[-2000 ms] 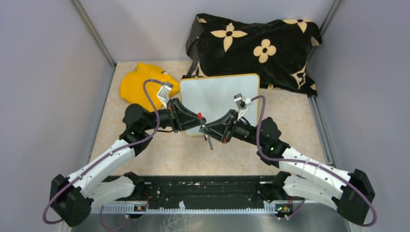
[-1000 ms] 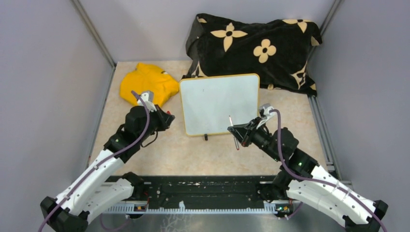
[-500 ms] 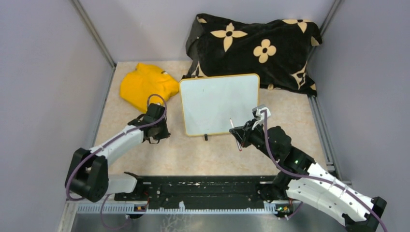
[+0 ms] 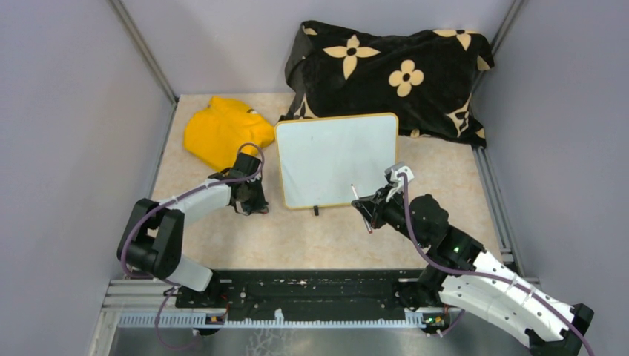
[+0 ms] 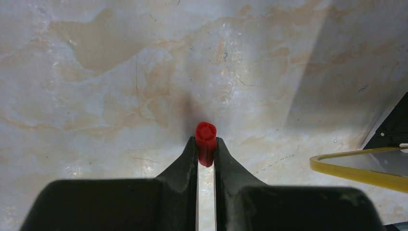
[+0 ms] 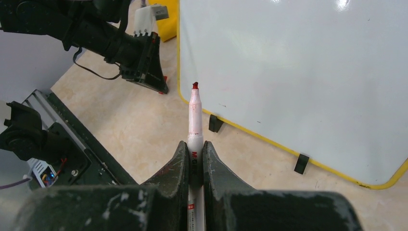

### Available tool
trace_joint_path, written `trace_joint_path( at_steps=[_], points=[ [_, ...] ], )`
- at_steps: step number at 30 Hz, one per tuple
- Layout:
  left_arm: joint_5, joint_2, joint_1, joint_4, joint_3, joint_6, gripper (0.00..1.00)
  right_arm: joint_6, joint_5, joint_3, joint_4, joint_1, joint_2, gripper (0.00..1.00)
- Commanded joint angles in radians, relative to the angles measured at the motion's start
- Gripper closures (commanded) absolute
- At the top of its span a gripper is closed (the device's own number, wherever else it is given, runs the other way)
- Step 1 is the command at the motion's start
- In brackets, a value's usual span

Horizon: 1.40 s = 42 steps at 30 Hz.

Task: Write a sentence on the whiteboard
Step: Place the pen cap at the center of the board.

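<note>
The whiteboard (image 4: 334, 157) lies on the table, white with a yellow rim and black clip feet (image 6: 215, 123). Its surface (image 6: 298, 67) is blank; no red sentence shows. My right gripper (image 4: 366, 210) is shut on an uncapped white marker (image 6: 195, 115). The marker's red tip is above the board's near part, right of the middle. My left gripper (image 4: 254, 206) is low over the table left of the board. It is shut on the red marker cap (image 5: 206, 138). The board's yellow corner (image 5: 356, 172) shows at the right of the left wrist view.
A crumpled yellow cloth (image 4: 222, 130) lies at the back left. A black blanket with tan flowers (image 4: 389, 70) is heaped behind the board. Grey walls close in both sides, and a black rail (image 4: 311, 293) runs along the near edge.
My grippers were together over the board's near edge. The left arm pulled away left with the cap and folded low. The right arm drew back right with the marker.
</note>
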<state>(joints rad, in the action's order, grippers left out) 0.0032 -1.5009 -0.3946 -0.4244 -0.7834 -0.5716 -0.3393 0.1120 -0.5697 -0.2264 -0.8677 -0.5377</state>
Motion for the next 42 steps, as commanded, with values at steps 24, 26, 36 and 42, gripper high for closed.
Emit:
trace_joint_path(
  at_steps=[24,26,36,42],
  points=[
    [0.006,-0.018,0.005,0.020,0.016,-0.018,0.71,0.022,0.001,-0.009,0.039,0.002,-0.016,1.00],
    [-0.027,-0.001,0.006,0.020,0.018,-0.023,0.67,0.022,0.003,-0.007,0.041,0.001,-0.016,1.00],
    [-0.050,0.188,0.006,-0.082,-0.038,-0.020,0.40,0.019,-0.007,-0.030,0.034,0.001,-0.027,1.00],
    [0.004,0.461,0.006,-0.055,-0.090,0.090,0.34,0.035,-0.039,-0.064,0.036,0.001,-0.025,1.00]
  ],
)
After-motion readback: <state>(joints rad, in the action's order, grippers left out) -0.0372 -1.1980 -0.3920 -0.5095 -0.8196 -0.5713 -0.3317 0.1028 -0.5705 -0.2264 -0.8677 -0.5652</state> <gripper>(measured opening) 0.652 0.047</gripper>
